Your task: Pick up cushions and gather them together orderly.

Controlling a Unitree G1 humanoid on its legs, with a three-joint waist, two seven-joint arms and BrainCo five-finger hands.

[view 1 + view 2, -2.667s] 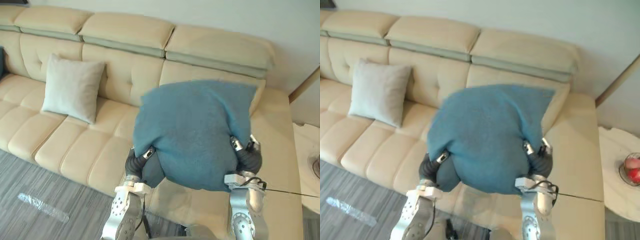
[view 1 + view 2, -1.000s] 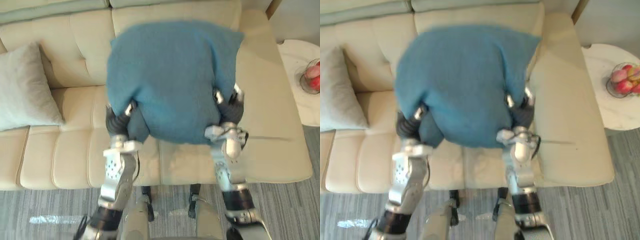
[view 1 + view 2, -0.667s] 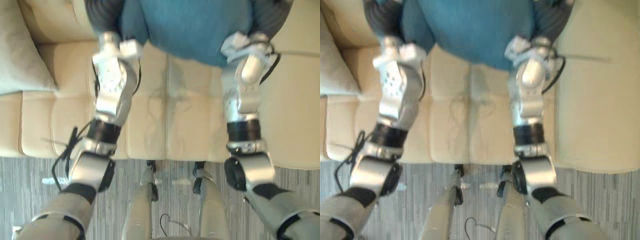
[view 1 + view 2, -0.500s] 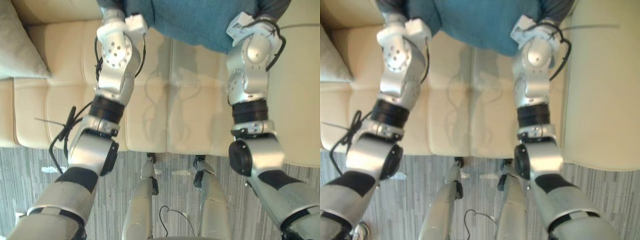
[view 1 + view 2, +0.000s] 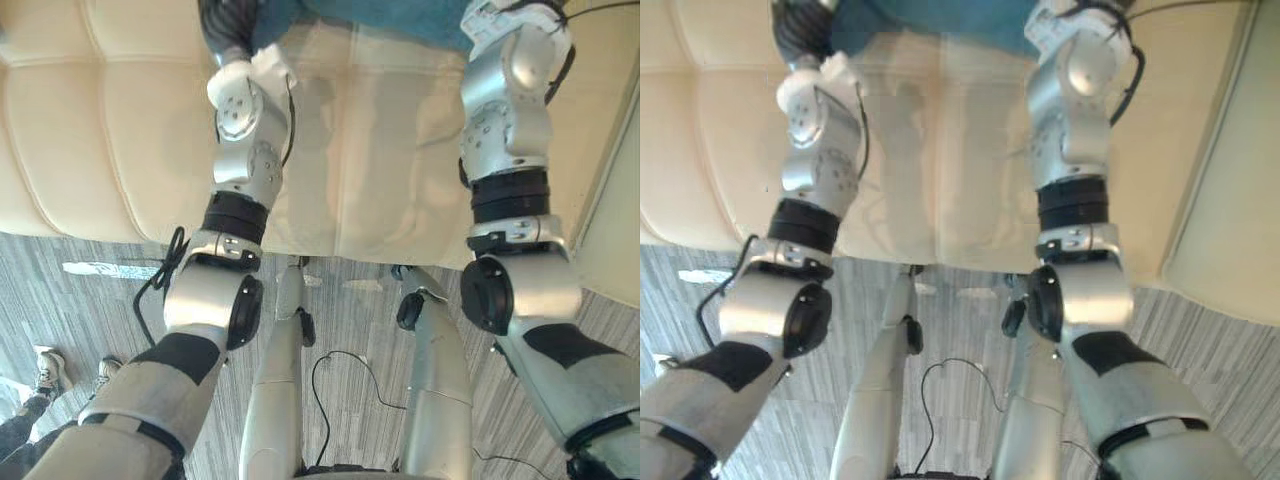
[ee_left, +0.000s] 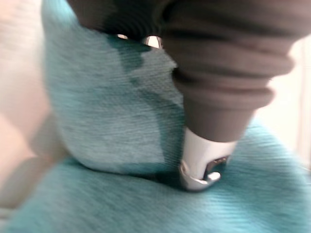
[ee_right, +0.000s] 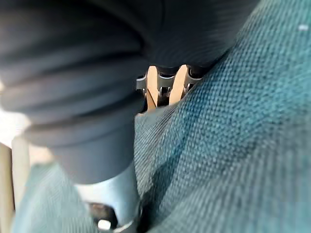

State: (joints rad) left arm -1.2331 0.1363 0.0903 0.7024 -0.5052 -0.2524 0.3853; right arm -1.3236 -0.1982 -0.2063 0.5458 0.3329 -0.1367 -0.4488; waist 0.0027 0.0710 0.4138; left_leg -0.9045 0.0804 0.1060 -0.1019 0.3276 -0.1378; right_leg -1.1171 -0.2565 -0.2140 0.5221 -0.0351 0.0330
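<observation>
Poking in at the top edge of the head view, the teal cushion (image 5: 385, 15) is mostly cut off above the sofa (image 5: 100, 130). The left hand (image 6: 203, 158) and right hand (image 7: 111, 194) each open to release it, thumbs sunk into the cloth, fingers largely hidden.

Reaches toward 12 o'clock in the eye views with the left arm (image 5: 245, 150) at about 11 and the right arm (image 5: 505, 110) at about 1, forearms side by side and well apart, the dark ribbed wrist covers farthest out. Opens the left hand to release the teal cushion (image 6: 107, 97), thumb (image 6: 201, 160) dug into the fabric. Opens the right hand (image 7: 97, 73) on it likewise, thumb (image 7: 114, 204) sunk into the cloth, fingers (image 7: 165, 85) showing just past the cover.
</observation>
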